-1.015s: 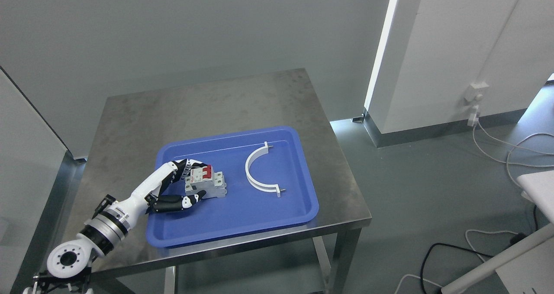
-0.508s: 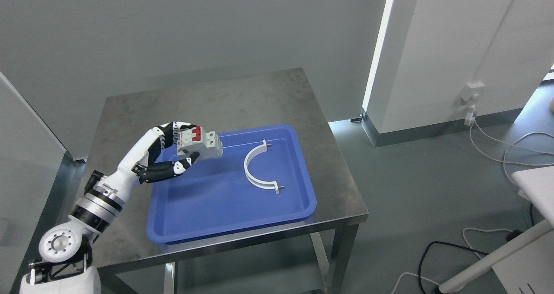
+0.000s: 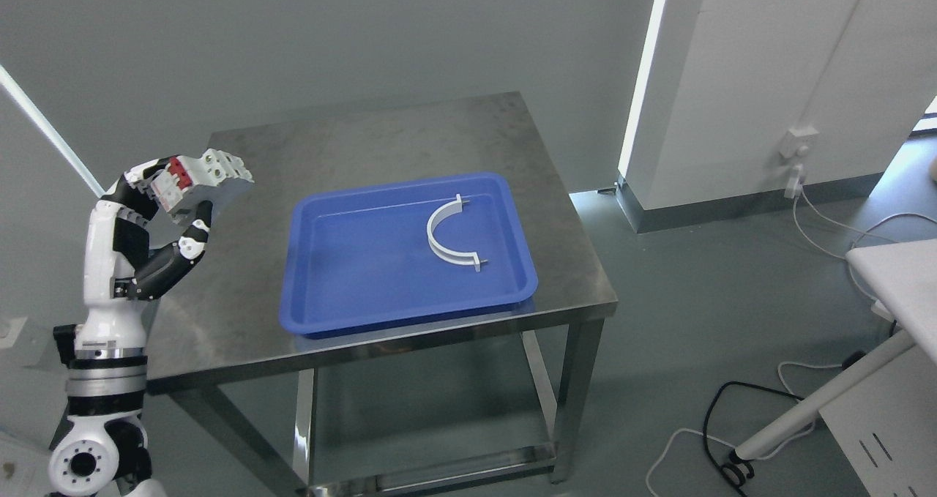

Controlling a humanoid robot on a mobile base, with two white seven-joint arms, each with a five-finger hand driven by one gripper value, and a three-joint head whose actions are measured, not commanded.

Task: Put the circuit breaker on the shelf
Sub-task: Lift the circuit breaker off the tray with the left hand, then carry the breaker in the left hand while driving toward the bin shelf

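Observation:
My left hand (image 3: 176, 204) is shut on the circuit breaker (image 3: 205, 182), a grey block with red switches. It holds the breaker in the air at the left edge of the steel table (image 3: 381, 146), clear of the blue tray (image 3: 351, 263). The forearm stands upright at the picture's left. No shelf shows in the head view. The right arm is out of view.
A white curved clamp (image 3: 448, 233) lies in the tray's right half. A white wall corner with a socket (image 3: 798, 146) stands to the right. Cables (image 3: 842, 233) trail on the floor, and a white table (image 3: 900, 277) juts in at the right.
My left hand lifted the circuit breaker out of the tray and carried it up and to the left. The camera has also shifted, so the table sits differently in the picture.

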